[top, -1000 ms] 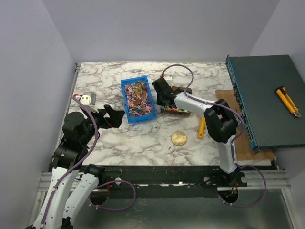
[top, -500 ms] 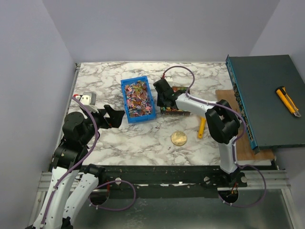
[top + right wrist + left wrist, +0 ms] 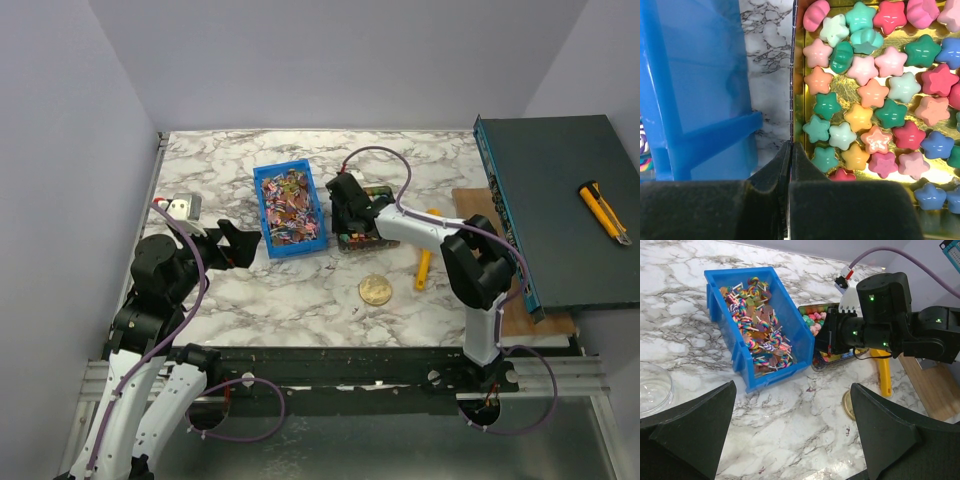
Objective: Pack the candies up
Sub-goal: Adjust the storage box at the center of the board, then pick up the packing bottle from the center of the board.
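Note:
A blue bin [image 3: 290,208] holds many swirl lollipops [image 3: 760,332]. Right beside it sits a shallow gold tin [image 3: 368,232] of chunky star candies [image 3: 860,90] in pink, green, yellow and blue. My right gripper [image 3: 347,203] is shut on the tin's thin left wall [image 3: 794,75], between the tin and the bin's blue side [image 3: 690,85]; its fingertips [image 3: 791,150] pinch the rim. My left gripper [image 3: 235,245] is open and empty above bare marble [image 3: 792,390], near and left of the bin.
A yellow-orange scoop [image 3: 423,262] lies right of the tin and a round gold lid [image 3: 376,290] lies nearer. A clear glass dish [image 3: 652,387] sits at the left. A dark green box [image 3: 555,210] bearing a utility knife [image 3: 604,212] stands at the right.
My right arm has shifted slightly nearer and its gripper has shut on the tin's wall. The left arm has not moved.

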